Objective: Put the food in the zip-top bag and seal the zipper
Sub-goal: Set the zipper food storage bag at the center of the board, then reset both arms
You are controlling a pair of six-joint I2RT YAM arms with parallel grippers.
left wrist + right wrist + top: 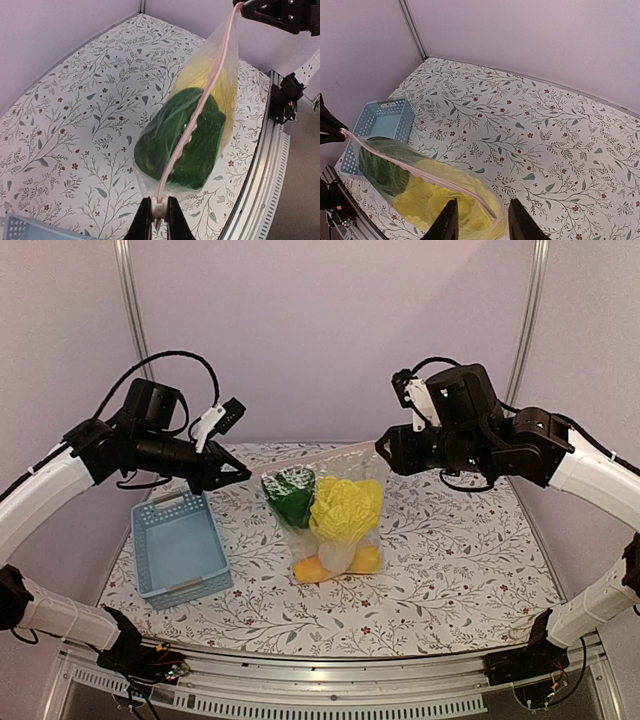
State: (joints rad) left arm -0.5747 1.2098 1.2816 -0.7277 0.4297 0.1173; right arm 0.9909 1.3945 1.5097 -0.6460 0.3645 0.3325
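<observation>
Rail (320, 680) runs along the near edge, with an arm base at either end of it. Just past it the floral surface (450, 580) lies open across the front and all down the right side, out to its right edge. On the left, toward the front, sits a light-blue slotted basket (190, 590), close to the left edge and a little apart from the zip-top bag (300, 540).

The bag is over the middle of the surface, mouth edge uppermost. At its lower, nearer end are the yellow fruit (308, 570) and the orange fruit (366, 560). Above them the pale-yellow napa cabbage (347, 508) fills the right half and the dark-green bok choy (290, 495) the left. The plastic is clear and crinkly.

The zipper (200, 112) reads as one thin pink line, unbroken from end to end. The left claw (158, 210) is pinched on its left end, fingers all but together. The right claw (482, 205) sits at the other end with its fingers (449, 222) plainly apart and the bag's corner between them. Whether either finger touches the plastic I can't make out from here.

Behind both claws comes a strip of bare surface, then the plain back wall (330, 330) with an upright post (128, 300) at each corner.
</observation>
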